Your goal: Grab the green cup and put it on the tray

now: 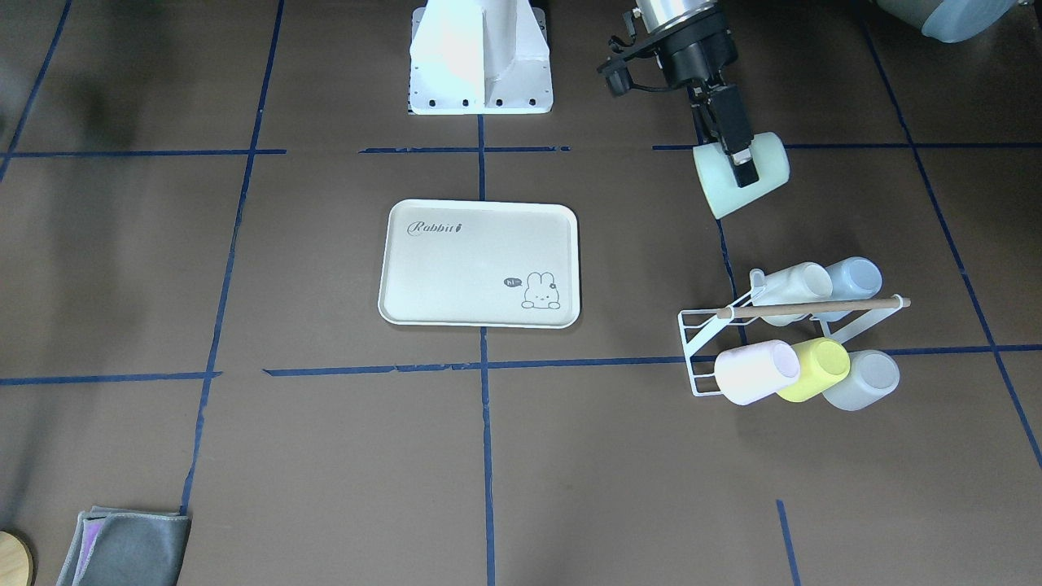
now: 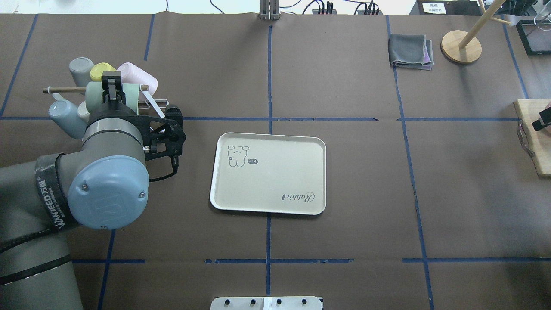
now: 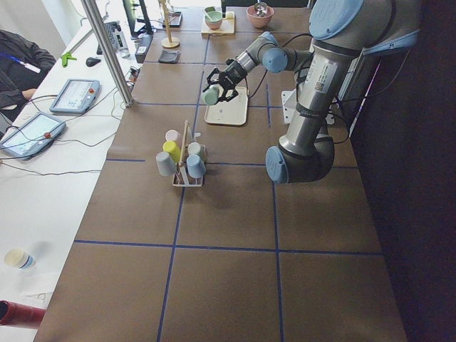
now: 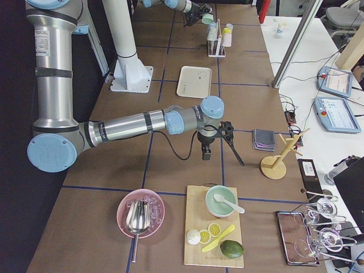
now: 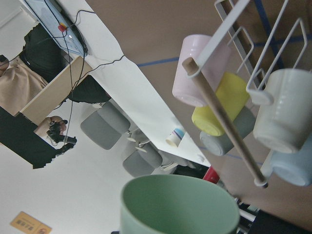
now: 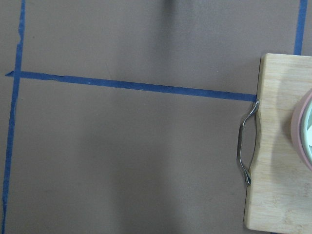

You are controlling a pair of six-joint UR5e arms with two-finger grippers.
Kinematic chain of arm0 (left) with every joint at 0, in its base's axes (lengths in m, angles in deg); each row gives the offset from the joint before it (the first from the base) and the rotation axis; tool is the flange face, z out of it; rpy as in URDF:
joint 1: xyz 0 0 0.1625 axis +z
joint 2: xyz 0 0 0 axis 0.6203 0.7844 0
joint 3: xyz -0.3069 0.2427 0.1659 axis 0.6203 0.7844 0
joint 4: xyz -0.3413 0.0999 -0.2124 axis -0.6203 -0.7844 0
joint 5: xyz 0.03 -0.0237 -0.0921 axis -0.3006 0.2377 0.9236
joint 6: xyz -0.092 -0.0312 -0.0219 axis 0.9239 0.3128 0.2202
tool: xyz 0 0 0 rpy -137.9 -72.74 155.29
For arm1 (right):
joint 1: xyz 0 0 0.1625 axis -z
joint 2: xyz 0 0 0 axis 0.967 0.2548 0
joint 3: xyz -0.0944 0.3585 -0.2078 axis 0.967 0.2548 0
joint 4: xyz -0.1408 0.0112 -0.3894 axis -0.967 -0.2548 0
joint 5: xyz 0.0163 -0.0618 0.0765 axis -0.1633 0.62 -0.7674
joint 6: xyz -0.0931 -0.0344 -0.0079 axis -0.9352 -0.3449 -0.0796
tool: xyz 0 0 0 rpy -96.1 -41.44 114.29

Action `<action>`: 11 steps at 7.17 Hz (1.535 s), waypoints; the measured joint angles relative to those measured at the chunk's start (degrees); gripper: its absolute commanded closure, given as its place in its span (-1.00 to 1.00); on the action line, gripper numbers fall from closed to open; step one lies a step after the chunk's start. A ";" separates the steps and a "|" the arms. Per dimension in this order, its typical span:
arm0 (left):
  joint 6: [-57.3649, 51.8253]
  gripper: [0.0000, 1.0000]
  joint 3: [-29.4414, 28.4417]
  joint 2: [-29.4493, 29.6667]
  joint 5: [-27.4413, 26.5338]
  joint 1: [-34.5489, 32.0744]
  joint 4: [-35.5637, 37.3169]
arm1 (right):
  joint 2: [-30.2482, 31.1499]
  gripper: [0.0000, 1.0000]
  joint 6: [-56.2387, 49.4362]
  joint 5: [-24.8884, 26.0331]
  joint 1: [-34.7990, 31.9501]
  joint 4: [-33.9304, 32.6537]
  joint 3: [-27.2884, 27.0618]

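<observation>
The green cup (image 1: 733,194), a small pale mint tumbler with no handle and a smooth matte wall, is hanging clear of the table, tipped onto its side. The left gripper (image 1: 742,167) is clamping the cup, with one black finger lying across the outside wall and the other finger hidden. In the left wrist view the cup's round rim and darker green inside are filling the lower edge. The cup is being held on the robot's left of the tray (image 1: 464,277), well apart from it. The tray, cream with grey "Rabbit" lettering and a bunny drawing, is lying flat at mid-table. A white wire rack (image 1: 698,346) is carrying a pink cup (image 1: 757,372), a yellow cup (image 1: 814,370) and other pastel cups. The right gripper (image 4: 230,145) is hovering near a wooden board (image 6: 273,122); whether its jaws are parted cannot be told.
</observation>
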 measured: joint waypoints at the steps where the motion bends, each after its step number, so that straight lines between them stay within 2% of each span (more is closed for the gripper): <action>1: 7.05 0.57 -0.57 -0.18 3.02 0.14 -4.80 | -0.03 -1.00 0.00 -0.01 -0.07 0.00 0.00; 4: 22.00 0.57 -7.39 -0.48 5.34 1.58 -23.41 | -0.04 -1.00 0.00 -0.01 -0.15 0.00 -0.08; 7: 30.37 0.57 -19.49 -0.54 5.38 2.91 -50.82 | -0.05 -1.00 0.00 -0.06 -0.14 0.00 -0.01; 8: 33.06 0.68 -23.52 -0.50 5.31 3.56 -61.20 | -0.05 -1.00 0.00 -0.08 -0.15 0.00 -0.01; 9: 35.16 0.68 -27.03 -0.41 5.32 4.01 -70.11 | -0.05 -1.00 0.00 -0.09 -0.15 0.00 -0.01; 11: 36.70 0.67 -32.75 0.03 7.62 4.34 -83.24 | -0.05 -1.00 0.00 -0.22 -0.26 0.00 0.00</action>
